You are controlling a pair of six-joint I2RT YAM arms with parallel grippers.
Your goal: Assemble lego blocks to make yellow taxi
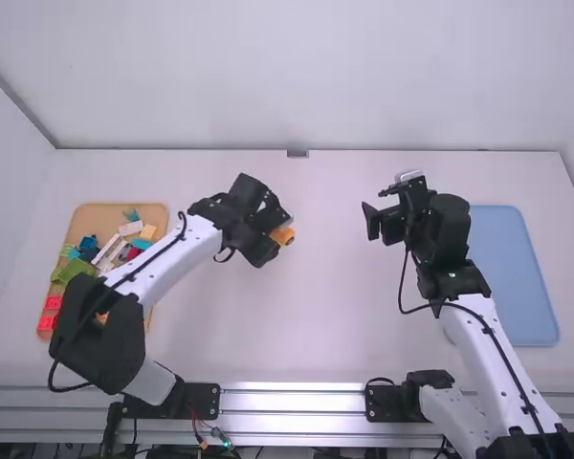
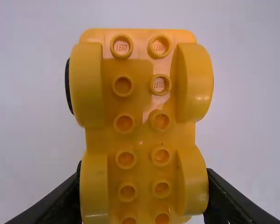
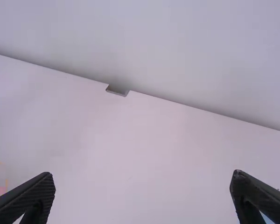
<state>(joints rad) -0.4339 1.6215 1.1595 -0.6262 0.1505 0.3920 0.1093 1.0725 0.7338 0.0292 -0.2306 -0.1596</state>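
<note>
1. The left end effector (image 1: 272,232) is a little left of centre in the high view, over the worktop (image 1: 316,325). Its two fingers are clamped on the yellow base (image 2: 141,116), one on each side.
2. The left wrist view shows the base close up, with round studs in two columns and four bulging wheel arches, two along each side. A dark round edge shows beside one arch. In the high view the base pokes out past the fingers, near the middle of the frame.
3. The right end effector (image 1: 376,212) is right of centre in the high view, well apart from the left one. The right wrist view shows its fingers wide apart, with nothing between them.
4. The tan tray (image 1: 94,216) lies at the left of the high view, partly under the left arm (image 1: 177,251). In it are red blocks (image 1: 53,303) toward the lower left, a green block (image 1: 74,269), a blue block (image 1: 88,243) and, higher up, a white block (image 1: 131,229) just beside a yellow block (image 1: 148,232).
5. The blue tray (image 1: 517,277) lies at the right of the high view, beside the right arm (image 1: 502,368).
</note>
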